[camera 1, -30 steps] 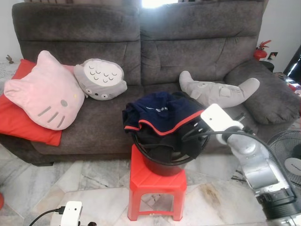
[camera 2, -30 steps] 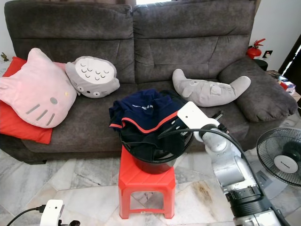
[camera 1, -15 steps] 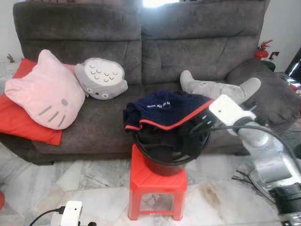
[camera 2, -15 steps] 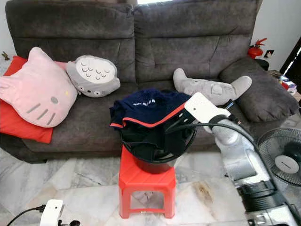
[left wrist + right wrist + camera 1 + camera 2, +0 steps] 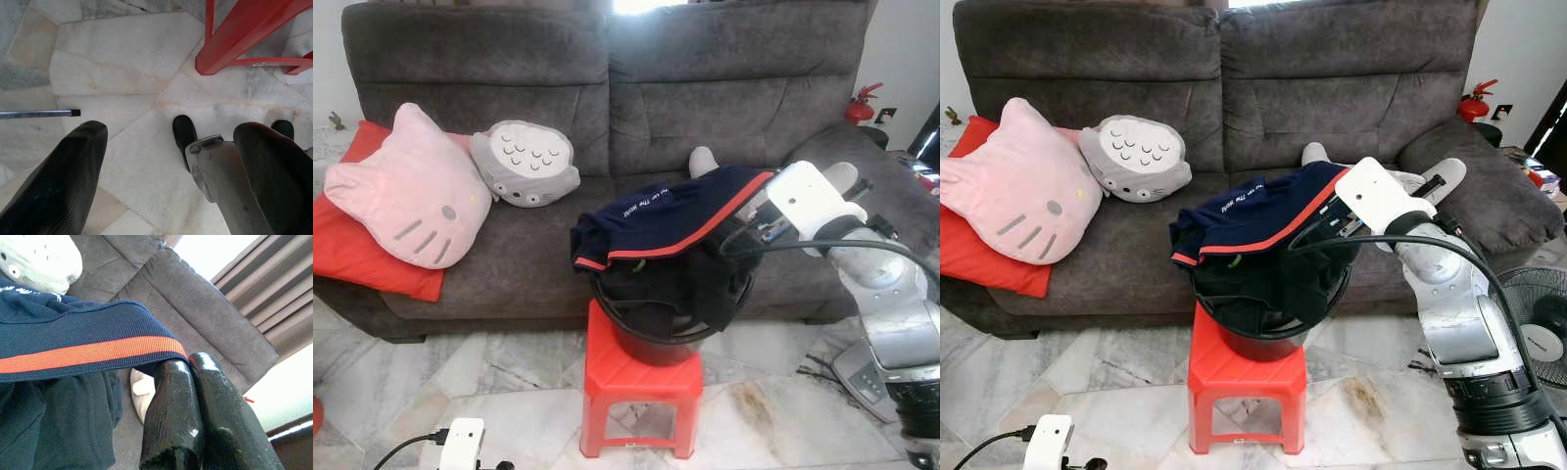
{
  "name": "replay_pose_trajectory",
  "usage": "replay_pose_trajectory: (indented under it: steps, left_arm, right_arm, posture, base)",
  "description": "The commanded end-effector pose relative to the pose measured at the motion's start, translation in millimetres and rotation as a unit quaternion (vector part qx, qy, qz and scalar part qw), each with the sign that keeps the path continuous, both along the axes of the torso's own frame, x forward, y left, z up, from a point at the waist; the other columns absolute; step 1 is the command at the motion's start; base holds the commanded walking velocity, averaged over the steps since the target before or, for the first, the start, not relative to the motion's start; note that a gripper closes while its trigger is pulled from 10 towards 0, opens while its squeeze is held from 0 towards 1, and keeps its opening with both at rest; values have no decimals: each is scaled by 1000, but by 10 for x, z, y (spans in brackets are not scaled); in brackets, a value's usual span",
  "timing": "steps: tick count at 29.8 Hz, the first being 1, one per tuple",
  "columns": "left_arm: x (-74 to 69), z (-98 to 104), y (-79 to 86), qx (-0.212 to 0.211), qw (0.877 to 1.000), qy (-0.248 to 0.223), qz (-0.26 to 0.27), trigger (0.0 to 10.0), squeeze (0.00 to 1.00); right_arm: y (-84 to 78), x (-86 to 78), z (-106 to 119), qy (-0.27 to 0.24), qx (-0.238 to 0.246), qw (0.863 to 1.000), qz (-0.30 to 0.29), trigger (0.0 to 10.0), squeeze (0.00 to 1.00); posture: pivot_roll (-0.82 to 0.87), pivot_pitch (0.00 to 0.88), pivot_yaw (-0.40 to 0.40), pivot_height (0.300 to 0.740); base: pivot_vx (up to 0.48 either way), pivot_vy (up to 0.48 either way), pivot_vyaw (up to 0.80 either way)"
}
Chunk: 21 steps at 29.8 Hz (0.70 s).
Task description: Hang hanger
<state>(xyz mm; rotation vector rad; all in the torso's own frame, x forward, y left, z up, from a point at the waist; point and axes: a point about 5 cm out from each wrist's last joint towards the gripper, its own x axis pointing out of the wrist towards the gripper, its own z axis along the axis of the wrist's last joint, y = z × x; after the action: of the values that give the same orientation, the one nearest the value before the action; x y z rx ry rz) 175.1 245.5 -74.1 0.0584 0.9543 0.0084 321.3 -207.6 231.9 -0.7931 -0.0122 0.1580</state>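
A navy garment (image 5: 666, 211) with a red stripe along its hem lies over a black bucket (image 5: 656, 338) that stands on a red plastic stool (image 5: 641, 392). My right gripper (image 5: 1337, 204) is shut on the striped hem at the garment's right side and holds that edge stretched up above the bucket rim. In the right wrist view the two black fingers (image 5: 171, 416) press together, with the hem (image 5: 88, 355) pinched at their tips. My left gripper (image 5: 166, 181) hangs low over the marble floor, open, with nothing between its fingers. I see no hanger.
A dark grey sofa (image 5: 607, 88) stands behind the stool with a pink cat cushion (image 5: 406, 191), a grey round plush (image 5: 524, 162) and a red cushion (image 5: 352, 255). A floor fan (image 5: 1538, 338) stands at the right. A fire extinguisher (image 5: 858, 103) is at the far right.
My right gripper has risen, drawing the garment's red-striped hem up from the bucket rim. The left arm has not moved.
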Motion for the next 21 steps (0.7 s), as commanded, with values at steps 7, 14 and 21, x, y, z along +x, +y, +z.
replay_pose_trajectory:
  steps: [7, 14, 21]
  left_arm:
    - [-12, 3, 37, 12, 1000, 7, -8, 10000, 0]
    - [-5, 6, 38, 12, 1000, 6, -8, 10000, 0]
    - [-6, 5, 33, 12, 1000, 6, -8, 10000, 0]
  right_arm:
    - [-20, -80, 459, -84, 41, 996, -5, 10000, 0]
    - [37, -135, 671, -127, 68, 990, 13, 10000, 0]
    - [89, -252, 224, 10, 66, 997, 32, 10000, 0]
  posture:
    - [-240, 0, 11, 740]
    - [-244, 0, 13, 740]
    - [-245, 0, 9, 740]
  base:
    - [0, 0, 0]
    - [0, 0, 0]
    - [0, 0, 0]
